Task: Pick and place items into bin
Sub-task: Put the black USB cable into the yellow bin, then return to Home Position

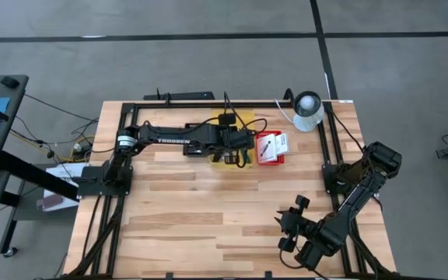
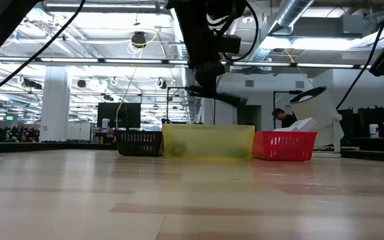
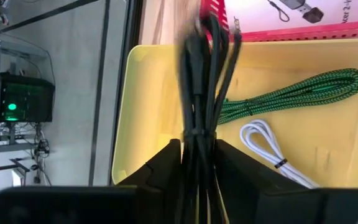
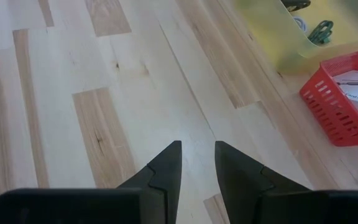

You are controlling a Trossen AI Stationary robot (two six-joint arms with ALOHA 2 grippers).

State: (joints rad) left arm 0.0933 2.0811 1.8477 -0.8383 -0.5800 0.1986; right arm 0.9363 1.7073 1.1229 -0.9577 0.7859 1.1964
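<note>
Above the translucent yellow plastic bin (image 3: 145, 99) at the table's far middle, the left gripper (image 3: 199, 155) clamps a bundled black cable (image 3: 204, 74); a green braided cable (image 3: 291, 93) and white cable (image 3: 266, 146) lie inside. At the near right, the right gripper (image 4: 197, 158) hovers, fingers slightly apart.

Even bright overhead lighting, ceiling strip lights (image 2: 105, 61) glaring in the low view, soft sheen on the surface (image 2: 192, 193), near foreground soft, held black cable (image 3: 201, 93) motion-blurred

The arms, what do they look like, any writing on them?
Both arms are black with jointed segments. The left arm carries white TROSSEN lettering and a silver joint ring; the right arm shows no visible lettering. Each hand has two dark, pointed fingers.
</note>
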